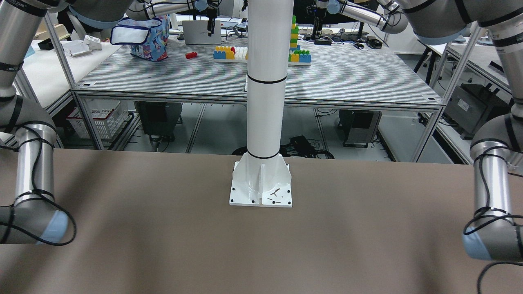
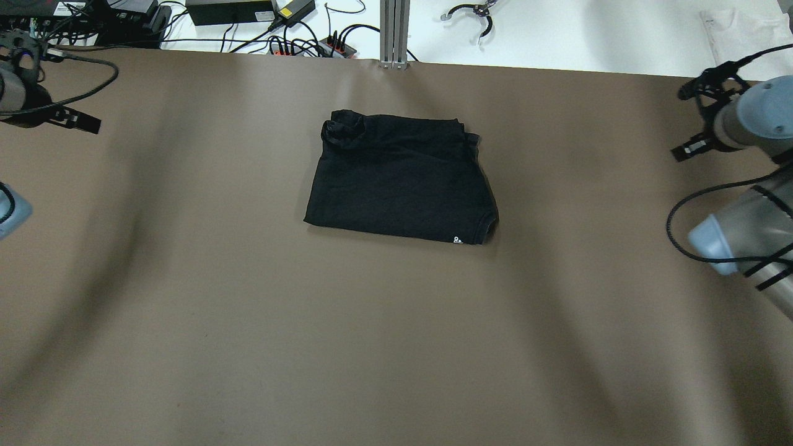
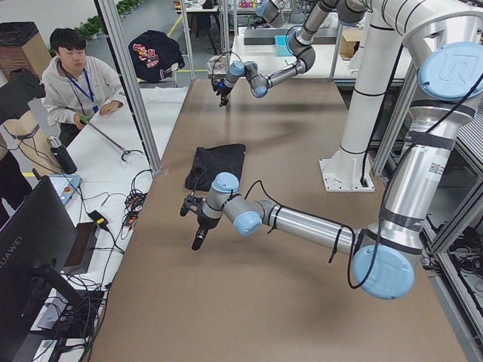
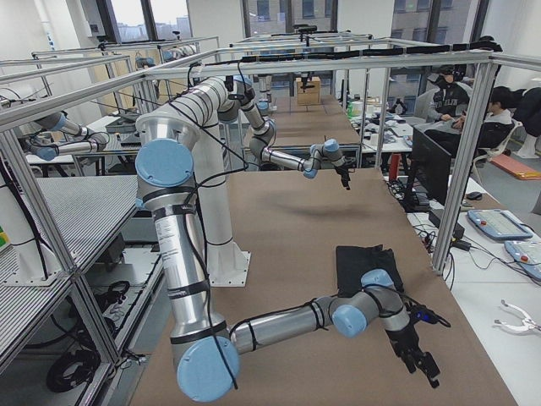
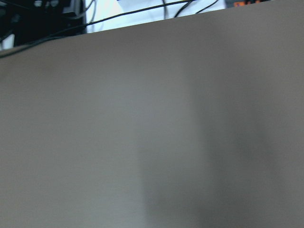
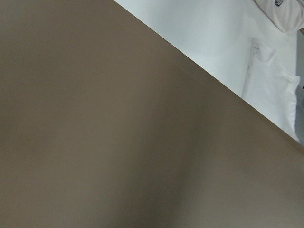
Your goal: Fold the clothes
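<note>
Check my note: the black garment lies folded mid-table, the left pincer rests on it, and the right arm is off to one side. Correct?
No. The left pincer is not on the black garment; it hangs over bare table apart from it, as the exterior left view shows. The rest stands.

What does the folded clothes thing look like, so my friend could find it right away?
Start at the big brown table and look near its middle, toward the far edge. A black folded garment lies there, flat and roughly square. Unlike the white cloth on the white bench beyond, it is dark, with a tiny white logo at one near corner.
</note>
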`<action>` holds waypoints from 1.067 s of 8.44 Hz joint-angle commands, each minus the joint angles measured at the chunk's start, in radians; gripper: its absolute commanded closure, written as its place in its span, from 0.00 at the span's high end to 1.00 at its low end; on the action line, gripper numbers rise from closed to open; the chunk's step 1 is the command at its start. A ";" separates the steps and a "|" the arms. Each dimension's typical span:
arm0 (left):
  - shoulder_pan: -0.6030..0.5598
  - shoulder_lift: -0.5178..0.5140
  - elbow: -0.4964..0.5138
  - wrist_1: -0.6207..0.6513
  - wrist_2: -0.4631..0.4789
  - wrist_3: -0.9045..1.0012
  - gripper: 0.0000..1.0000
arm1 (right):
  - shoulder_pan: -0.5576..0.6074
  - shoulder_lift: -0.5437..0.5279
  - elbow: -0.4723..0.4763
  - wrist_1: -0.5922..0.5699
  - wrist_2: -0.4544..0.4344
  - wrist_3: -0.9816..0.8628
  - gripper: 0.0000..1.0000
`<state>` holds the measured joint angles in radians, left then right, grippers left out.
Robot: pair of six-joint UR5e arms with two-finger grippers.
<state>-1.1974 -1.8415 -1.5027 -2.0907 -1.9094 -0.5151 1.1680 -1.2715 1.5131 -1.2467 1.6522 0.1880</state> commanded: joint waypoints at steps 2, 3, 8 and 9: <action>-0.299 0.151 -0.013 0.047 0.010 0.401 1.00 | 0.367 -0.190 0.021 0.007 0.001 -0.480 0.94; -0.332 0.213 -0.017 0.040 0.036 0.450 1.00 | 0.410 -0.251 0.039 0.018 -0.006 -0.493 0.94; -0.358 0.318 -0.073 -0.060 0.185 0.466 1.00 | 0.443 -0.375 0.101 0.144 0.009 -0.441 0.94; -0.355 0.317 -0.054 -0.060 0.185 0.460 1.00 | 0.443 -0.375 0.101 0.145 0.009 -0.441 0.94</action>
